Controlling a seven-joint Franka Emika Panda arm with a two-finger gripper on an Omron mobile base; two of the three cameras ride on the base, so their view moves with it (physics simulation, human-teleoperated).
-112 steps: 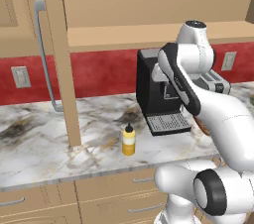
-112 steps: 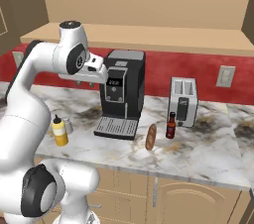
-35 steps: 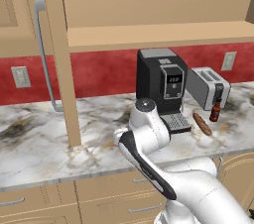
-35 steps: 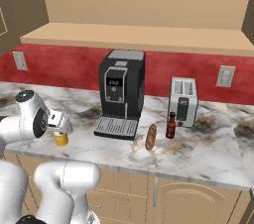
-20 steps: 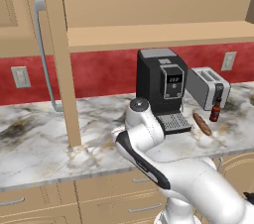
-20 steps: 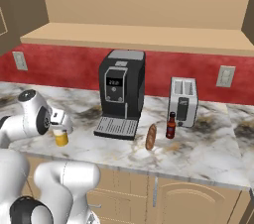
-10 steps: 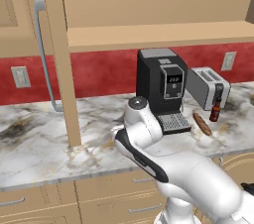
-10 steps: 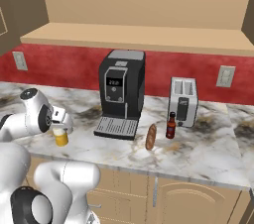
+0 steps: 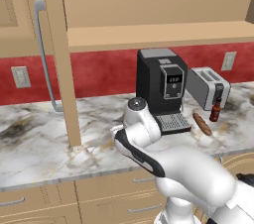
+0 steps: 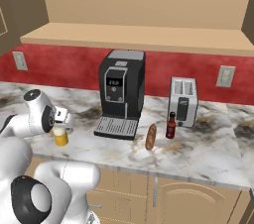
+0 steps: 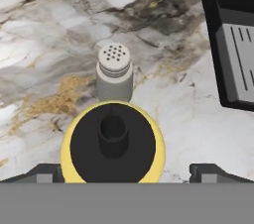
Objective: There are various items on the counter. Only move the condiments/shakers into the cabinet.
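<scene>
We're looking at a home kitchen: a marble counter [image 10: 198, 156] is running along a red backsplash [image 10: 79, 67], with tan wall cabinets [image 9: 149, 0] hanging above and wood drawers [image 9: 59, 198] sitting below. A coffee machine [image 10: 120, 94] and a toaster [image 10: 183, 101] are standing against the wall between outlets [image 10: 225, 76], while a sauce bottle [image 10: 170, 125], a baguette [image 10: 150, 137], a squeeze bottle [image 11: 113, 143] and a shaker [image 11: 114, 72] are sitting out on the worktop.
</scene>
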